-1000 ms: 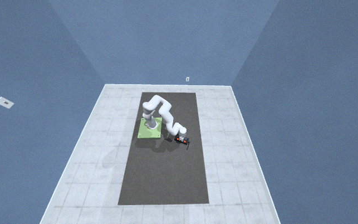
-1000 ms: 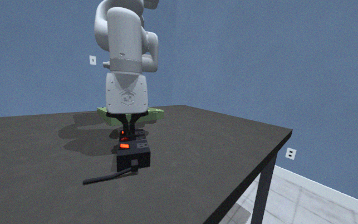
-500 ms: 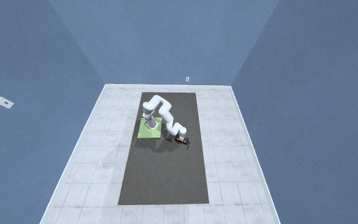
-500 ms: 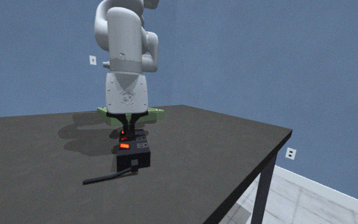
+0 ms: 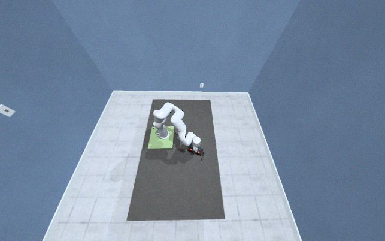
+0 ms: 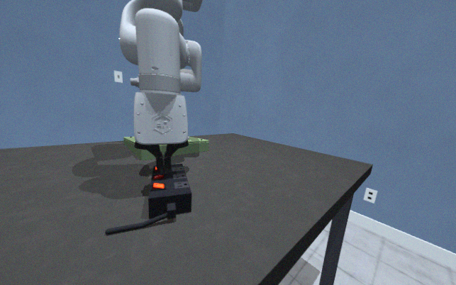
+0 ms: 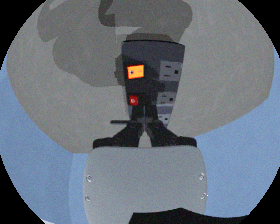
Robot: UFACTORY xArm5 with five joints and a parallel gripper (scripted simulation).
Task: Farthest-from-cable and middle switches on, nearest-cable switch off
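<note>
A black power strip [image 6: 178, 196] [image 5: 200, 153] [image 7: 165, 52] lies flat on the dark table [image 6: 258, 184], the right way up, with its cable [image 6: 134, 225] trailing off its near end in the exterior view. The switch nearest the cable [image 6: 158, 185] glows bright orange. The middle switch [image 6: 157, 176] [image 7: 132, 100] shows darker red. The switch farthest from the cable [image 7: 135, 71] glows orange. My gripper [image 6: 163, 173] [image 7: 144, 103] [image 5: 195, 149] is shut and empty, pointing straight down, with its tips at the middle switch. I cannot tell whether they touch it.
The arm's green base plate [image 6: 198, 143] [image 5: 161, 141] stands just behind the strip. The table's right edge [image 6: 361, 170] drops off to a tiled floor [image 6: 382, 255].
</note>
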